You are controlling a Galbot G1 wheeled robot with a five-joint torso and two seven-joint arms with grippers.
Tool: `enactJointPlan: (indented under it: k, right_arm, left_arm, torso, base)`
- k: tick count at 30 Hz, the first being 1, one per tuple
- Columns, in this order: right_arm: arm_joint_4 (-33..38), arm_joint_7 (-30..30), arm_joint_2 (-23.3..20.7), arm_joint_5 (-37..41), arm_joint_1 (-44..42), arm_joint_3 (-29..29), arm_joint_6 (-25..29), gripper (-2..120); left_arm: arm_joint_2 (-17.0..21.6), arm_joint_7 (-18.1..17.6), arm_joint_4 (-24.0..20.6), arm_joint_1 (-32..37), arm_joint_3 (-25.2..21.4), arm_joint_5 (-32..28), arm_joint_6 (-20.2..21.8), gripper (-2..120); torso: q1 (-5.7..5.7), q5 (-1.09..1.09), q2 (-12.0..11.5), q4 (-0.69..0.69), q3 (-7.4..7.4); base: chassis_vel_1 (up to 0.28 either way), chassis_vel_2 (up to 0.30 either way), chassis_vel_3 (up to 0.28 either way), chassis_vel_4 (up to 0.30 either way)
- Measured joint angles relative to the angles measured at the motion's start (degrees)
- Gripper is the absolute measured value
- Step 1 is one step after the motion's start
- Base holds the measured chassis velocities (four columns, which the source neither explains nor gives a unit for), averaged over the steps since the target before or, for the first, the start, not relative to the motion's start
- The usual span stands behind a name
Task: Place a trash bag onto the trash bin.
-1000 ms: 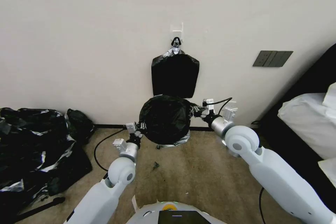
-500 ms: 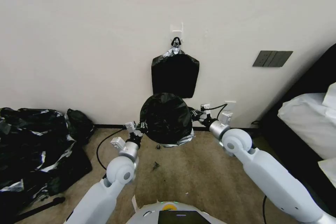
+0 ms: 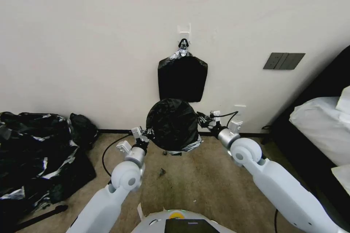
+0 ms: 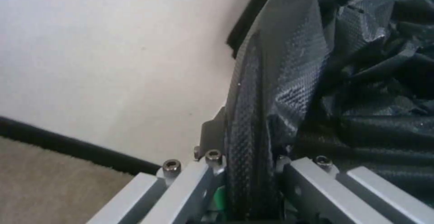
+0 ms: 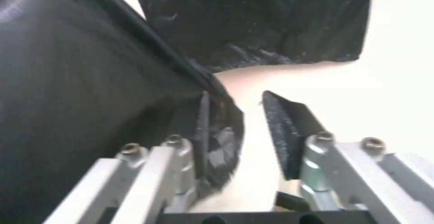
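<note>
The black trash bag (image 3: 172, 123) forms a round, taut dome by the wall, low over the carpet. The trash bin is hidden under it. My left gripper (image 3: 146, 133) is at the bag's left edge, and in the left wrist view it (image 4: 249, 169) is shut on a fold of the bag (image 4: 280, 74). At the bag's right edge my right gripper (image 3: 202, 118) stands open. In the right wrist view its (image 5: 244, 118) two pads are apart with bare wall between them. One finger (image 5: 202, 115) lies against the bag's rim (image 5: 90, 81).
A flat stack of black bags (image 3: 182, 78) hangs from a wall hook right above. A big heap of black plastic (image 3: 36, 153) fills the floor at left. A bed (image 3: 321, 123) stands at right. A dark scrap (image 3: 162, 171) lies on the carpet.
My right arm has come down a little. The bag's right edge, earlier pulled out toward that gripper, has drawn back into a rounder shape. The left arm has barely moved.
</note>
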Motion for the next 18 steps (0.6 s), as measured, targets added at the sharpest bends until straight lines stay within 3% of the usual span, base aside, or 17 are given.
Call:
enactJointPlan:
  k: [6, 8, 11, 18]
  right_arm:
    - [0.72, 2.15, 0.2, 0.26, -1.37, 2.2, -0.06, 52]
    - [3.86, 4.44, 0.05, 0.78, -2.29, 5.41, -1.28, 65]
    - [7.64, 7.42, -0.5, 1.28, -2.2, 7.72, -2.89, 76]
    - [15.94, 13.92, -1.08, 5.5, 0.17, 6.46, -5.45, 96]
  left_arm:
    - [0.11, -2.92, 0.03, -0.7, -0.08, -2.05, 1.49, 0]
    - [0.27, -4.48, 0.25, -0.75, 0.14, -2.15, 2.58, 0]
    - [0.12, -5.29, 0.77, -0.75, 0.74, -2.1, 3.21, 0]
    - [-1.01, -7.64, 1.82, -0.82, 3.14, -1.81, 4.27, 0]
  torso:
    - [0.0, 0.02, 0.0, 0.0, 0.0]
    - [0.0, 0.01, 0.0, 0.01, 0.0]
    - [0.0, -0.02, 0.0, 0.0, 0.0]
    - [0.0, 0.0, 0.0, 0.01, 0.0]
  base:
    - [0.0, 0.0, 0.0, 0.0]
    - [0.0, 0.0, 0.0, 0.0]
    - [0.0, 0.0, 0.0, 0.0]
    - [0.0, 0.0, 0.0, 0.0]
